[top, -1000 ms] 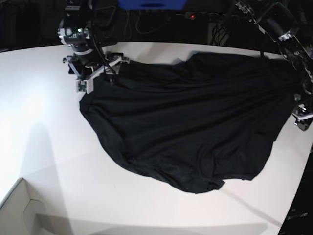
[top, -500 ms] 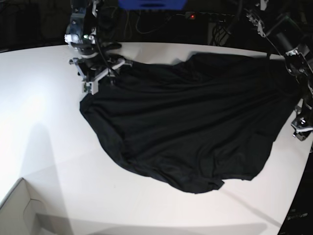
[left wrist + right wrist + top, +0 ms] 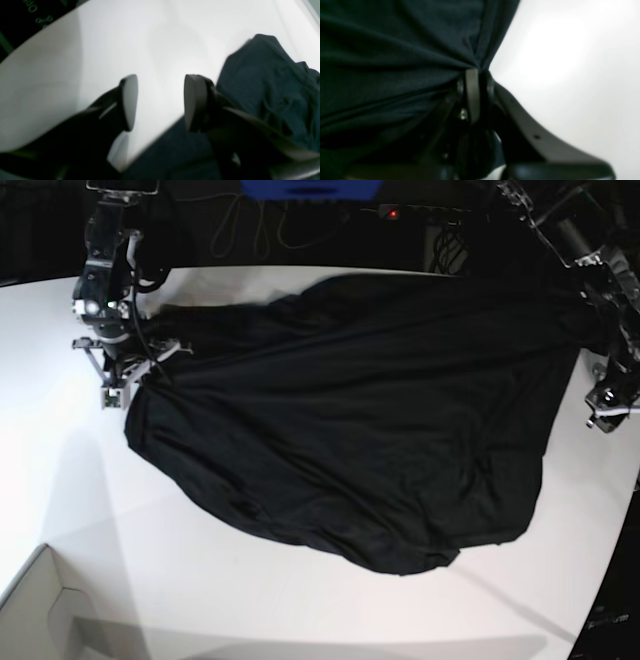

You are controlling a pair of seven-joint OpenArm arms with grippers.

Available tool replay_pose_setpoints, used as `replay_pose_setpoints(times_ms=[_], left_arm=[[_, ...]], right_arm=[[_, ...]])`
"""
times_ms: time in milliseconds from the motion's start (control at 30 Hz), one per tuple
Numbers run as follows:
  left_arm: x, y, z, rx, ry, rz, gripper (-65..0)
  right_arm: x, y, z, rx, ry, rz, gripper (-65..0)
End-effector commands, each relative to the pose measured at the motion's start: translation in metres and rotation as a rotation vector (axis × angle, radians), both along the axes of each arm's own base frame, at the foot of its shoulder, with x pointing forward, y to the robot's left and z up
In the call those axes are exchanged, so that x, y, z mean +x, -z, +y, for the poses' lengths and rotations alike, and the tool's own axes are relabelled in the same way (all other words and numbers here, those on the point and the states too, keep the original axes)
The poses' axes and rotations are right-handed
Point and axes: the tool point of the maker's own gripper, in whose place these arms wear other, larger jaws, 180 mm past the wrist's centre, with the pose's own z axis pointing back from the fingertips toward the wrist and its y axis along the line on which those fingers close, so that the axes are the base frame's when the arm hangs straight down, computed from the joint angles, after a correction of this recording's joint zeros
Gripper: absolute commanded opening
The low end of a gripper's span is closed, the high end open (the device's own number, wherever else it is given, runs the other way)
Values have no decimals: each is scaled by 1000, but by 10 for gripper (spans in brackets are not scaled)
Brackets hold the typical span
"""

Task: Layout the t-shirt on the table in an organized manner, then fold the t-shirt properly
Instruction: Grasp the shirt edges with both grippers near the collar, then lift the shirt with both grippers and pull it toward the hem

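jaws on the right gripper (image 3: 472,75) are pinched tight on an edge of the black t-shirt (image 3: 350,420), probably to tug it flat across the white tabletop (image 3: 60,460), while the left gripper (image 3: 160,100) hangs open beside the shirt's other side, holding nothing.

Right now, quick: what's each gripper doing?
Left gripper: open, holding nothing, beside the black t-shirt over the white table.
Right gripper: shut on the t-shirt's edge, fabric bunched at its tips.
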Motion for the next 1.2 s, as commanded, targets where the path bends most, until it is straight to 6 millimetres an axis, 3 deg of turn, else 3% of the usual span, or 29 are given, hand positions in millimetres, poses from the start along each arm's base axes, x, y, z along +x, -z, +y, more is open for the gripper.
replay_pose_setpoints(times_ms=[0,167,333,500,633,733,933,1167], left_arm=[[11,-22,5,38,4,-60,-361],[15,-29,-7,37,19,-88,-361],[28,-32,-18,21,34,-113,-358],[52,-37,-43,23,114,-122,-356],[80,-32,-63,-15,161,-117,-356],[100,-27,-65,-40,153,-131,-356],[142,-15,-74,49,182,-148,-356],[171,16,-97,101,217,-136,-356]], right_arm=[[18,-17,-8,-23,2,-63,-645],[40,-23,-35,-73,2,-67,-645],[41,-17,-54,-94,17,13,-632],[33,-23,-61,-108,29,8,-471],[37,-55,-60,-117,50,-89,-337],[39,-82,-63,-122,90,-164,-280],[34,-103,-60,-138,88,-218,-265],[25,-97,-59,-140,85,-198,-265]])
